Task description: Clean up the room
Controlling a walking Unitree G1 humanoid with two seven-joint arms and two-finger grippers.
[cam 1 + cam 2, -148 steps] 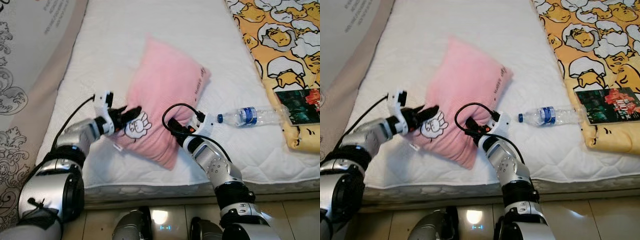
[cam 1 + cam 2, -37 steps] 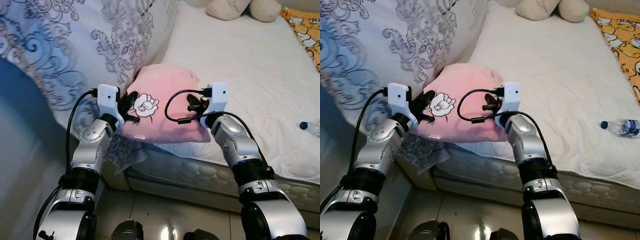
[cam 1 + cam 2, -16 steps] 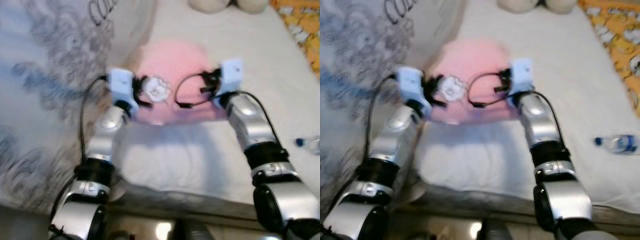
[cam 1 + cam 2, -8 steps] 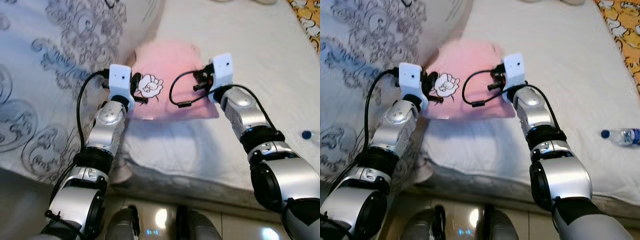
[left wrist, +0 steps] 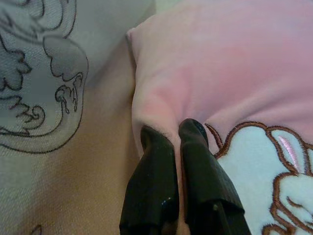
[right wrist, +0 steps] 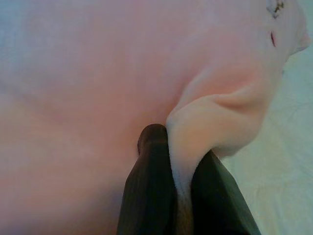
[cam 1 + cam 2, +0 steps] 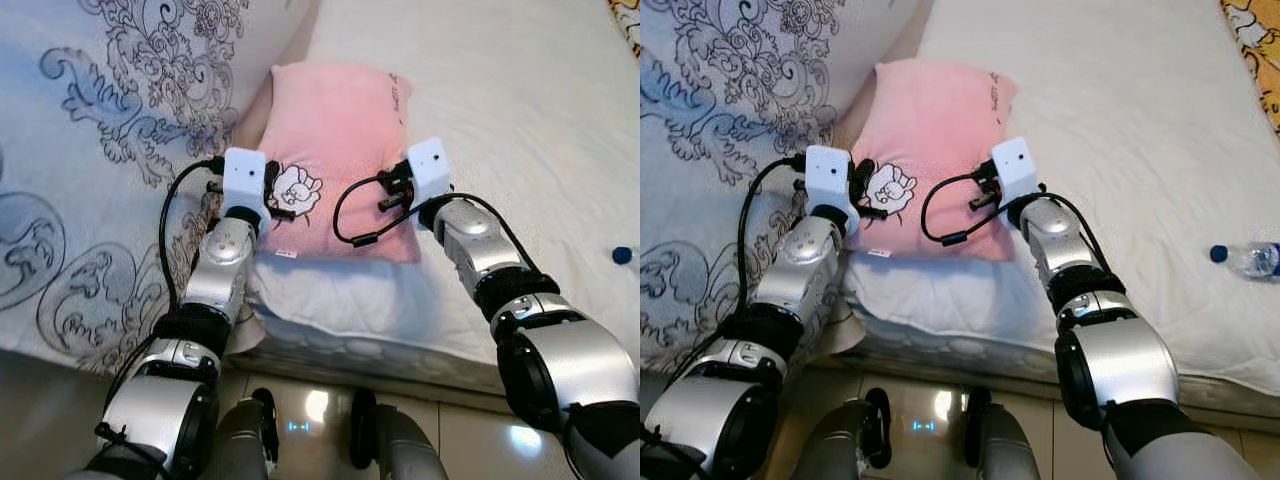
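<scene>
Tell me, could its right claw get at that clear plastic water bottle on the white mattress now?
Probably not yet: the right claw is shut on the pink pillow, and the water bottle lies far off.

Both tools, left tool [image 7: 862, 192] and right tool [image 7: 985, 187], pinch the pink pillow [image 7: 930, 130] on the white mattress [image 7: 1120, 150].

Home bedroom, white quilted mattress [image 7: 520, 120], pink pillow [image 7: 335, 150], patterned duvet [image 7: 110, 130], tiled floor [image 7: 940, 400]
</scene>
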